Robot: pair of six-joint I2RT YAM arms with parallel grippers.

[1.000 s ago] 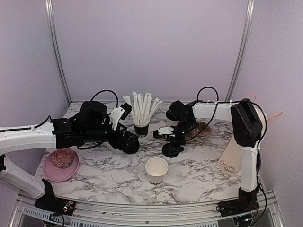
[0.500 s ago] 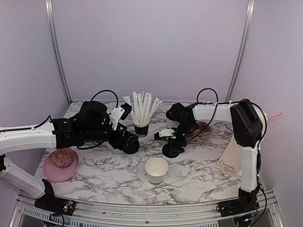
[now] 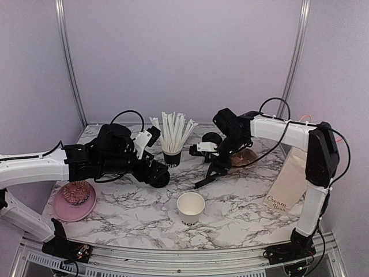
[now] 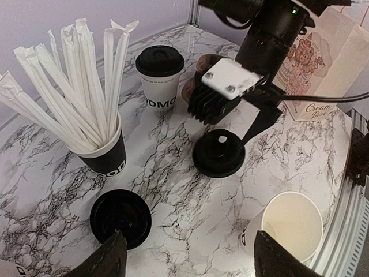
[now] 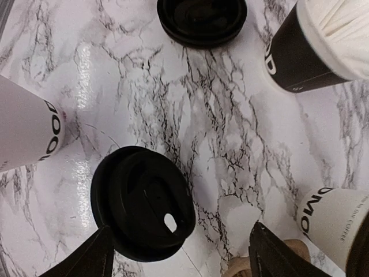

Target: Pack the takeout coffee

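Right gripper [image 5: 181,257], fingers spread, hangs over a black lid [image 5: 144,202]; straddling its rim evenly should give a clean pickup. Left gripper [image 4: 187,262] is spread wide too.

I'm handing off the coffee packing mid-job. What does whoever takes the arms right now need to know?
Left gripper: open, empty, fingers high above the table near a loose black lid.
Right gripper: open, empty, above a second loose lid.
One lidded cup stands behind the right gripper, beside the straw cup; a lidless cup stands toward the front edge.
Done: one cup lidded.
Left: probably lid the open cup, then load the paper bag; no cup is seen in it.
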